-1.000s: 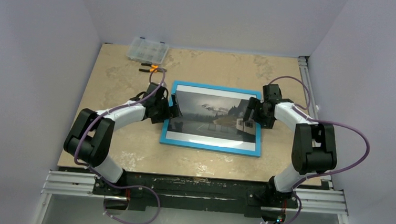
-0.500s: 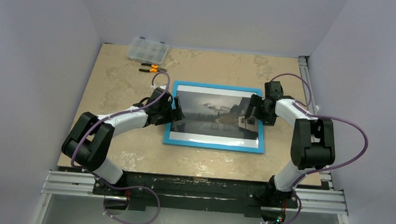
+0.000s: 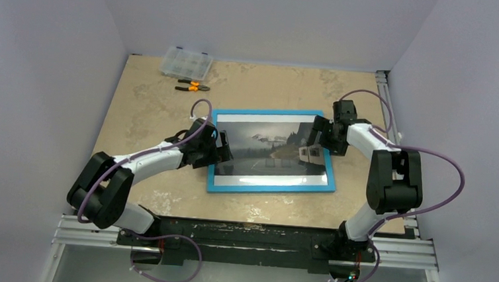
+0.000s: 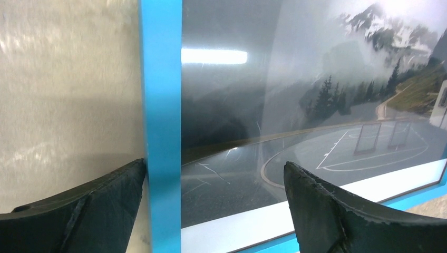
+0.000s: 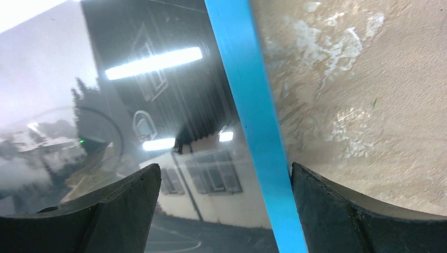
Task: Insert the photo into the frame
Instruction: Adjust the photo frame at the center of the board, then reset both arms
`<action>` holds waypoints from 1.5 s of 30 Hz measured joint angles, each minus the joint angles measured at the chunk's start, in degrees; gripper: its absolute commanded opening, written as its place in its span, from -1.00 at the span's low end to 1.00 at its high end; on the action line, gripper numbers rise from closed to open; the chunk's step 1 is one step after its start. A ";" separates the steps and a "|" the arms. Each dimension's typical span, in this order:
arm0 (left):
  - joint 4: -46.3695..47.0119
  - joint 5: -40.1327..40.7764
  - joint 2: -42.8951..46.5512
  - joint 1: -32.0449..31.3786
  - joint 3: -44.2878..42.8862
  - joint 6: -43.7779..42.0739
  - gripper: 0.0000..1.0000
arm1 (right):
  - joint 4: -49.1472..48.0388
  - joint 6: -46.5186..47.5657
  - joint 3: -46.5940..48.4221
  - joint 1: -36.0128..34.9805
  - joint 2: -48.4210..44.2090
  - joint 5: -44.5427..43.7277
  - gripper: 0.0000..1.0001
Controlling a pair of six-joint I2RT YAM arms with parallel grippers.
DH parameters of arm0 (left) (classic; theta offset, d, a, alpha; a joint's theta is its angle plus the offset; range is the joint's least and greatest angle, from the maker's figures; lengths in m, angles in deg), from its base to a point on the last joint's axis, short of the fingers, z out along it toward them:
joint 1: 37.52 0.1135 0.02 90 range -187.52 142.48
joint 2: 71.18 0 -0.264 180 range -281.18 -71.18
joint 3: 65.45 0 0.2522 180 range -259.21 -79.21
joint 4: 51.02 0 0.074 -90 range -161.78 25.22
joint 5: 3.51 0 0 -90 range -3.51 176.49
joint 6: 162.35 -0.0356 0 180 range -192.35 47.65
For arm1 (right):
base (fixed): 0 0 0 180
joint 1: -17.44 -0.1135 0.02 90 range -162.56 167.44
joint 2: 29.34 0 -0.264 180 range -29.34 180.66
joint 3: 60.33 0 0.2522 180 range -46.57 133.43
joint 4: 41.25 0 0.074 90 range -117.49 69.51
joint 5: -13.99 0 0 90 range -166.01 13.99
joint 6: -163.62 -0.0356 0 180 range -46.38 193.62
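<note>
Pale purple walls box in a beige marbled surface [image 3: 150, 101], and dead centre on it lies the frame [image 3: 270, 187], blue face up, turned a little off square. The photo [image 3: 266, 152] shows inside the opening: grey mountains, road, a building at the right, a white strip along the near edge.

Left end effector [image 3: 220, 149] is down at the frame's left rail, spread open. In its wrist view one finger [image 4: 95, 205] sits just outside the blue rail and the other hangs over the glossy picture. Nothing is clamped.

Right end effector [image 3: 313, 141], same story on the far right rail: open, straddling the blue strip, with one finger over the building and one over bare surface.

My read is that the frame is light and stiff, and likely to skate on this smooth top if nudged from one side only. The rails are the place to grip, pinched across their width or squeezed from both ends at once. The face is shiny and already shows fine scratches, so keep the pads off it. Whether glazing covers the print, I can't tell. If bare, it will bend and crease easily.
</note>
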 measured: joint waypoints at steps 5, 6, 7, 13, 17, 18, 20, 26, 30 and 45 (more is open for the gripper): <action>-6.58 -0.55 6.29 -0.52 0.87 0.04 1.00 | 0.22 -1.66 -0.22 -1.05 -8.28 2.91 0.97; -7.17 -0.94 8.46 -0.28 1.05 -0.04 1.00 | -0.17 -1.95 -0.22 -1.33 -11.02 3.61 0.97; -7.21 -1.46 10.67 0.13 1.22 -0.26 1.00 | -0.46 -2.14 -0.22 -1.62 -13.25 4.00 0.97; -3.30 -7.28 24.61 7.50 3.04 -2.56 1.00 | -3.41 -3.45 -0.68 -1.95 -24.57 6.23 0.97; 0.20 -9.40 31.74 11.30 4.52 -5.40 1.00 | -5.09 -3.72 -3.72 -1.95 -28.39 6.23 0.97; 0.81 -9.42 33.55 11.80 5.03 -6.51 1.00 | -5.62 -3.69 -4.98 -1.95 -29.46 6.03 0.97; 2.03 -8.63 37.27 12.46 6.32 -8.83 1.00 | -6.58 -3.58 -7.87 -1.97 -32.11 4.85 0.97; 5.38 2.36 44.83 12.87 11.54 -17.57 1.00 | -11.89 -2.21 -16.33 -1.92 -42.27 -2.32 0.97; 7.45 13.18 47.06 12.90 15.98 -23.58 1.00 | -23.26 -0.50 -28.48 -1.90 -50.84 -9.46 0.97; 31.85 36.50 28.87 15.08 29.79 -38.14 1.00 | -54.12 8.37 -48.39 -1.90 -38.93 -28.33 0.97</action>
